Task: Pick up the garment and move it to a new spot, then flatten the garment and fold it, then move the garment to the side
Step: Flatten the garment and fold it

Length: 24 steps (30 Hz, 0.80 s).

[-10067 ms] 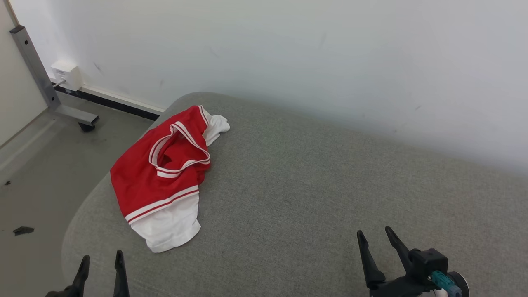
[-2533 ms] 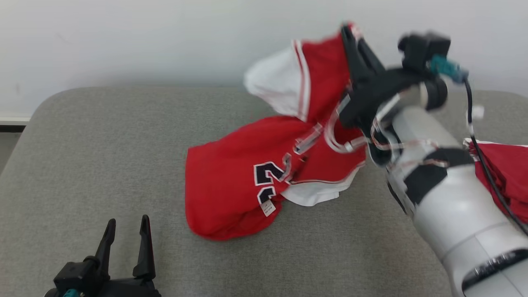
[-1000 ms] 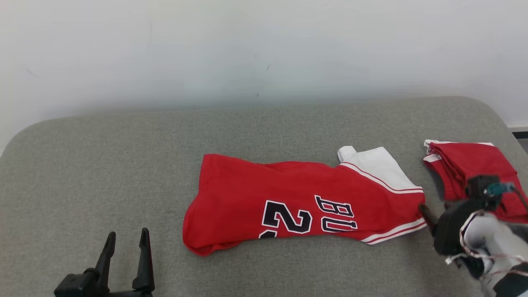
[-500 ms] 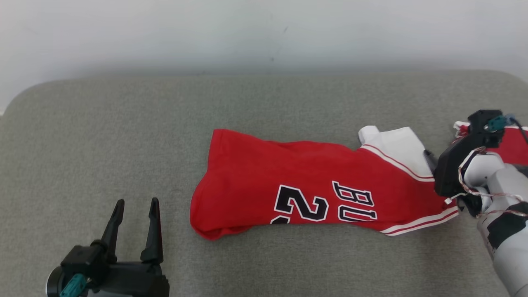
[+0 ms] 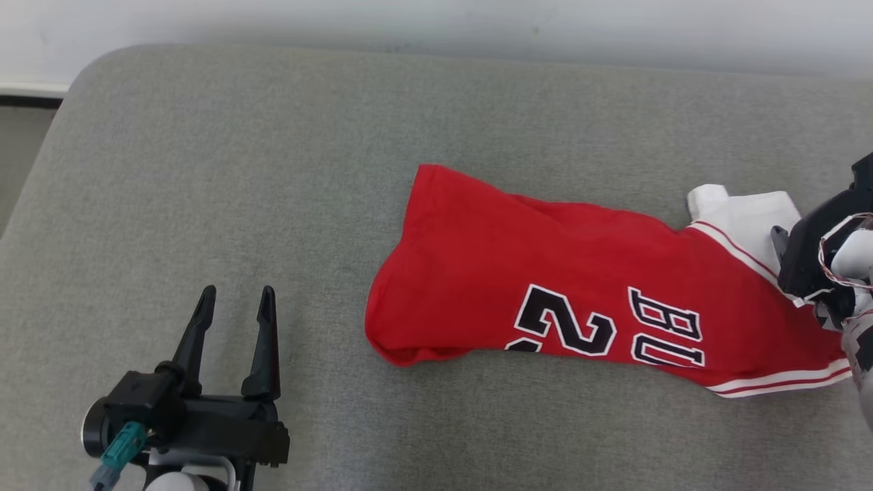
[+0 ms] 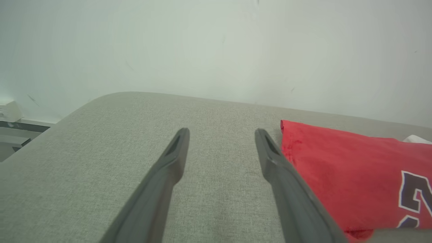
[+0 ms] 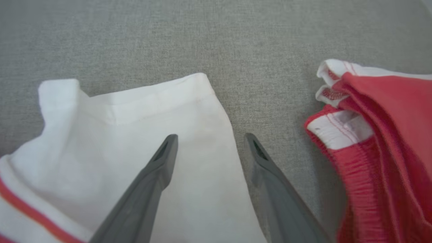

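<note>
**A:** Surroundings first. The red basketball jersey with a white shoulder panel (image 5: 545, 286) lies stretched out long on the grey woven-fabric padded worktop (image 5: 204, 170). Just past the jersey's white end sits a second bundle, a folded red garment with a gathered band and white edging (image 7: 381, 135). It is close to the jersey, with a strip of bare grey between them.

**B:** Behind the jersey runs a plain white wall (image 5: 409, 20). Any writing?

**A:** Yes, black characters edged in white: "BU" and a "2", the digit cut off where the jersey's near edge rolls under. A white band with a thin red stripe runs along the jersey's near right corner. The cloth is mostly smooth, with soft creases along its far edge.

**B:** And the fingers?

**A:** The left gripper (image 5: 237, 292) sits off the jersey's red end, well apart from it, with its fingers spread and holding nothing. The right gripper (image 7: 211, 136) is at the jersey's white end, fingers also parted. One finger sits over the white panel, the other over bare grey just beside the panel's edge, and nothing is pinched between them.
</note>
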Motion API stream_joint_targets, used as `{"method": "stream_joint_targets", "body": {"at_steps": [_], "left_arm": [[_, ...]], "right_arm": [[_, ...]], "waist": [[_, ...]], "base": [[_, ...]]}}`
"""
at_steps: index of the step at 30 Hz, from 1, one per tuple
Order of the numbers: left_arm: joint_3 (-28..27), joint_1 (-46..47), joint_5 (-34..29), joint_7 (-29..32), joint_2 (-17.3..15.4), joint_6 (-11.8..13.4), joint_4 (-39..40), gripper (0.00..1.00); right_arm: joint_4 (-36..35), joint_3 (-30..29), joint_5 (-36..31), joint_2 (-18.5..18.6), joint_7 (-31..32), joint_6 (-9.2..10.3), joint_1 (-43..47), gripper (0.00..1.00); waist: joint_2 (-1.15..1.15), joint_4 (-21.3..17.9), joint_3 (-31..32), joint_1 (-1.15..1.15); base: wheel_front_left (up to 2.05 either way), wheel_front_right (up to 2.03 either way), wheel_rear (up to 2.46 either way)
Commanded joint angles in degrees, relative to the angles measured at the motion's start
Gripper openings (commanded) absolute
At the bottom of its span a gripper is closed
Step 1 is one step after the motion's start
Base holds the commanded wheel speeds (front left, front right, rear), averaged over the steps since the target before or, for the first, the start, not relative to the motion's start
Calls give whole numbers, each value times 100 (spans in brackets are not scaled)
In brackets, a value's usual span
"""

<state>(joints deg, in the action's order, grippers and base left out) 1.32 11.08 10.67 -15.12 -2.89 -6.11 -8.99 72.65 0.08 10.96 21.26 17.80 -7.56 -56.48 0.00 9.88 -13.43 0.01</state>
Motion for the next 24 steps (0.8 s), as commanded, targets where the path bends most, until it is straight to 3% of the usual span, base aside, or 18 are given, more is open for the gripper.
{"method": "stream_joint_targets", "body": {"at_steps": [1, 9, 10, 11, 24], "left_arm": [[13, 68, 9, -2, 0, -20, 26, 100], [-5, 84, -14, -2, -1, -31, 24, 100], [-13, 82, -24, -2, -1, -34, 22, 100], [-17, 82, -35, -2, -1, -33, 21, 100], [31, 137, 45, -3, -2, -35, -17, 100]], "right_arm": [[37, -99, -55, 45, 35, 17, -33, 100], [170, -897, -646, -26, 439, 17, 217, 100], [177, -977, -697, -70, 440, 17, 233, 44], [180, -1026, -760, -116, 372, 17, 231, 0], [-958, -1782, -1659, -572, -1854, 17, -619, 0]], "waist": [[0, 184, -189, -1], [0, 260, -278, -1], [0, 261, -278, -1], [0, 262, -280, -1], [0, 346, -291, -1]], "base": [[0, 0, 0], [0, 0, 0], [0, 0, 0], [0, 0, 0], [0, 0, 0]]}}
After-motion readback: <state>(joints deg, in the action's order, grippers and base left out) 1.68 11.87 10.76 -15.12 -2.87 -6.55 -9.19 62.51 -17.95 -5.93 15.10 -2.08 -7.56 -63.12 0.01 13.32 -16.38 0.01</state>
